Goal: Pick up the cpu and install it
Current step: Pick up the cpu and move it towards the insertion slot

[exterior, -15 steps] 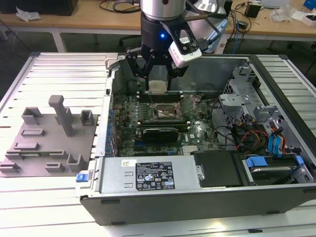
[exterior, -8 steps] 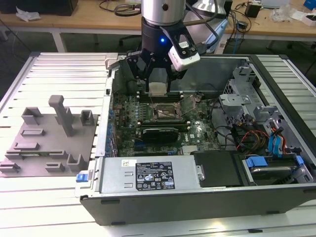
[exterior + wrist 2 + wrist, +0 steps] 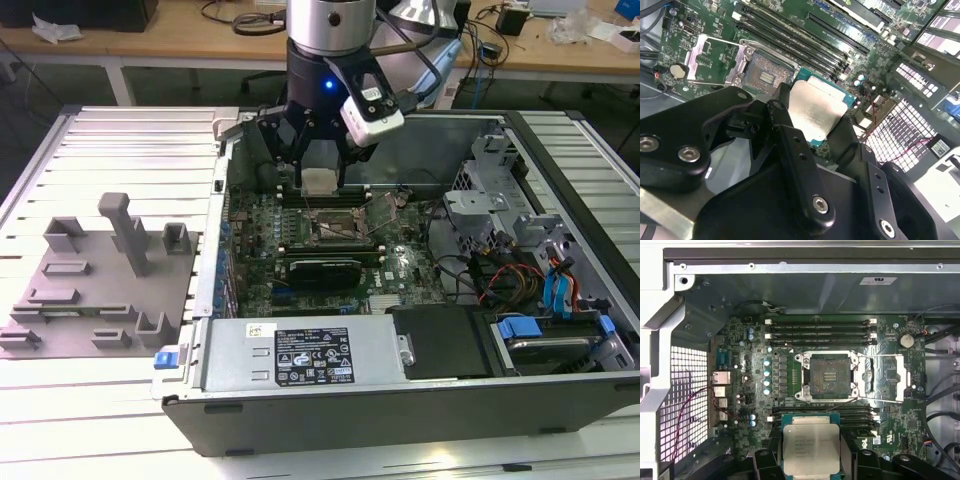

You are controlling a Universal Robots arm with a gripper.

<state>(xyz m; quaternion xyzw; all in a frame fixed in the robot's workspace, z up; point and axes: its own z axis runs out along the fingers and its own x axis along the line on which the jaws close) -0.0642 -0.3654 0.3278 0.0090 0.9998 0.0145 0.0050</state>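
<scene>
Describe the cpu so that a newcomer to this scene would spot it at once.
Start at the open grey metal computer case and its green motherboard. Over the board, the black end effector is shut on the cpu, a small flat square chip with a silvery-grey metal top and green rim. Unlike the dark open socket frame nearby, it is bright, plain and gripped.

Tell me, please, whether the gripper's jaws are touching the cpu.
Touching. In the second wrist view the gripper has its jaws pressed against opposite edges of the cpu with no gap, holding it above the motherboard.
</scene>
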